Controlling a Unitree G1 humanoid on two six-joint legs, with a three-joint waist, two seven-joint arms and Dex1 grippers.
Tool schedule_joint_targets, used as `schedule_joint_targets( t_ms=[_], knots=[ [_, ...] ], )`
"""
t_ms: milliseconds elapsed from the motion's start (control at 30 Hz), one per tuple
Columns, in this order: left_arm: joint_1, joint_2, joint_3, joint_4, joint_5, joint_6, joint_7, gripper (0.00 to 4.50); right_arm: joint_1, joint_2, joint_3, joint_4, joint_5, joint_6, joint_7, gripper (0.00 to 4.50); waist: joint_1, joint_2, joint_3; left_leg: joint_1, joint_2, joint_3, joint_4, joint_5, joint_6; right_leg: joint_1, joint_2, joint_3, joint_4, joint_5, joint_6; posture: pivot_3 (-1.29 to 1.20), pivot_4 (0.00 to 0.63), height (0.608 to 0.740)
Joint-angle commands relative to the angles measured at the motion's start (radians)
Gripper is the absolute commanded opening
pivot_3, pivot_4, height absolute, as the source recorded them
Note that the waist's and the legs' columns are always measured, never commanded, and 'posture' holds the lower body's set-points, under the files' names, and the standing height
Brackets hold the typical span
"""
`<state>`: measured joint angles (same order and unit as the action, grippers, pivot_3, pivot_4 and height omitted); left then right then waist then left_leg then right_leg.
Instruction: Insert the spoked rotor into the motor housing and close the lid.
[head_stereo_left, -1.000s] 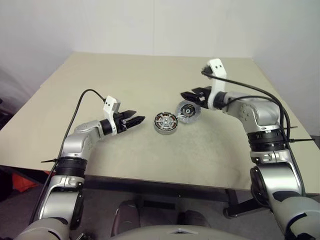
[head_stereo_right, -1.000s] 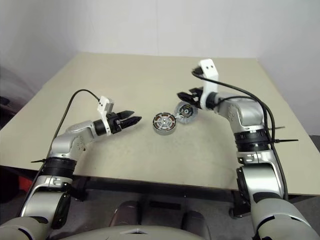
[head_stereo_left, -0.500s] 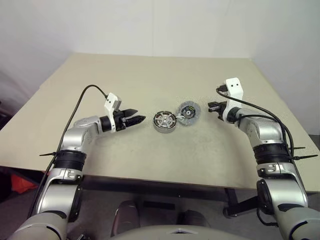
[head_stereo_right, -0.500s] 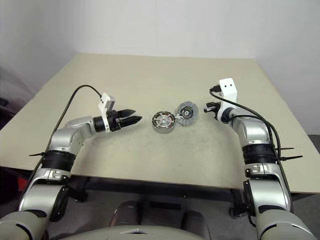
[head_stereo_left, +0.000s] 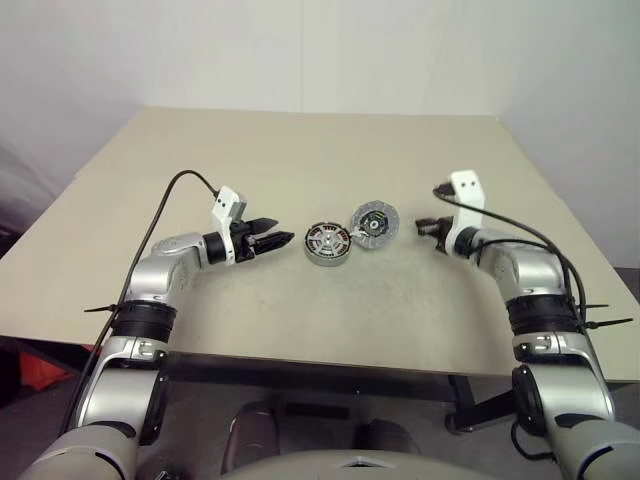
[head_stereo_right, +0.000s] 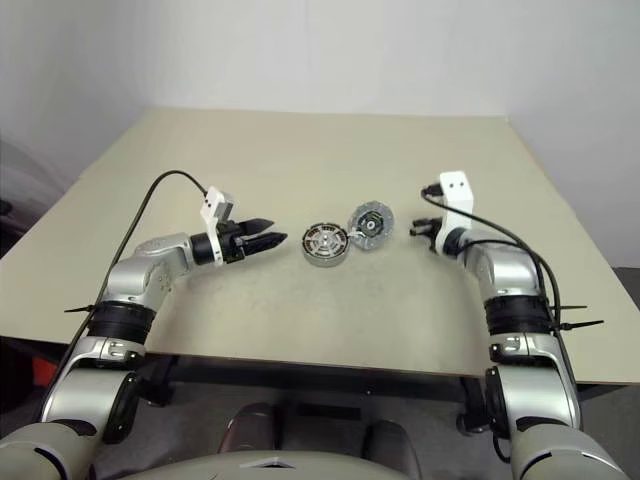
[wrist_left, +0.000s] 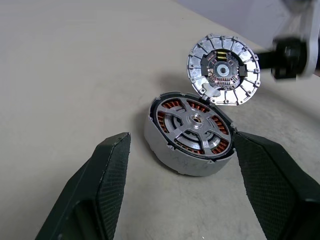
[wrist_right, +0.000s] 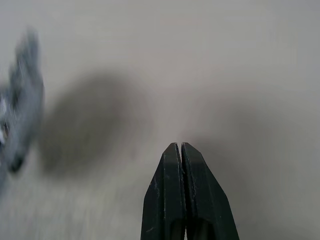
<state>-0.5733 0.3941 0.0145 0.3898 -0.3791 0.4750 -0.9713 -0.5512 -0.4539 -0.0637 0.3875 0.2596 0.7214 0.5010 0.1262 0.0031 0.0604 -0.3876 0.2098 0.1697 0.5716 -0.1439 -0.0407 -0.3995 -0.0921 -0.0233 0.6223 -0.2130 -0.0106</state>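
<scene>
Copper-wound silvery motor housing (wrist_left: 190, 137) sits mid-table, the black-rimmed spoked rotor (wrist_left: 192, 125) already seated; its silvery hinged lid (wrist_left: 223, 69) stands open. Left gripper (head_stereo_left: 281, 240) gapes empty beside it. Right gripper (head_stereo_right: 415, 231), pinched empty, should nudge the lid down gently.

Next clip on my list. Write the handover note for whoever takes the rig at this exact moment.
Left pincer: open, empty, aimed at the motor housing from its left, not touching.
Right pincer: shut, empty, just right of the lid, apart from it.
Things: the housing sits mid-table; the spoked rotor is already seated in it, over the copper windings. The lid stands open, tilted up from the housing's edge, green-and-black centre showing.
Done: rotor inserted.
Left: fold the lid down onto the housing, probably by pushing with the right pincer.
</scene>
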Motion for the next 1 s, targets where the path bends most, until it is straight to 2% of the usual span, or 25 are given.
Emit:
schedule_joint_targets(
  t_ms=[33, 367, 567, 800, 1000],
  knots=[
    [-0.013, 0.017, 0.029, -0.014, -0.005, -0.021, 0.008, 3.47, -0.033, 0.019, -0.025, -0.09, 0.037, 0.027, 0.004, 0.04, -0.002, 0.0, 0.0, 0.0, 0.0, 0.0, 0.0, 0.0, 0.0, 0.0, 0.0, 0.0, 0.0, 0.0, 0.0, 0.0, 0.0, 0.74],
    [-0.009, 0.009, 0.038, -0.002, -0.001, -0.036, 0.031, 3.47, -0.102, 0.079, -0.051, -0.345, 0.168, 0.201, 0.002, 0.04, -0.002, 0.0, 0.0, 0.001, 0.0, 0.0, 0.0, -0.001, 0.002, 0.0, 0.0, 0.0, 0.0, 0.0, 0.0, 0.0, 0.0, 0.74],
    [-0.06, 0.033, 0.089, 0.068, 0.002, -0.074, 0.062, 3.47, -0.085, 0.074, 0.015, -0.491, 0.231, 0.288, 0.071, 0.04, 0.0, 0.0, 0.0, 0.002, 0.001, 0.0, -0.001, -0.001, 0.002, 0.0, 0.001, 0.0, 0.0, 0.0, 0.0, 0.0, 0.0, 0.74],
    [-0.111, 0.047, 0.121, 0.129, 0.008, -0.118, 0.084, 3.47, -0.076, 0.143, 0.079, -0.434, 0.194, 0.256, 0.043, 0.04, -0.001, 0.0, 0.0, 0.002, 0.001, 0.0, -0.001, -0.001, 0.001, 0.0, 0.001, 0.0, 0.0, 0.0, 0.0, 0.0, 0.0, 0.74],
    [-0.123, 0.04, 0.117, 0.138, 0.013, -0.133, 0.091, 3.47, -0.091, 0.225, 0.124, -0.27, 0.134, 0.179, 0.014, 0.04, -0.002, 0.0, 0.0, 0.002, 0.001, 0.0, -0.002, 0.0, -0.001, 0.0, 0.0, 0.0, 0.0, 0.0, 0.0, 0.0, 0.0, 0.74]
  ],
)
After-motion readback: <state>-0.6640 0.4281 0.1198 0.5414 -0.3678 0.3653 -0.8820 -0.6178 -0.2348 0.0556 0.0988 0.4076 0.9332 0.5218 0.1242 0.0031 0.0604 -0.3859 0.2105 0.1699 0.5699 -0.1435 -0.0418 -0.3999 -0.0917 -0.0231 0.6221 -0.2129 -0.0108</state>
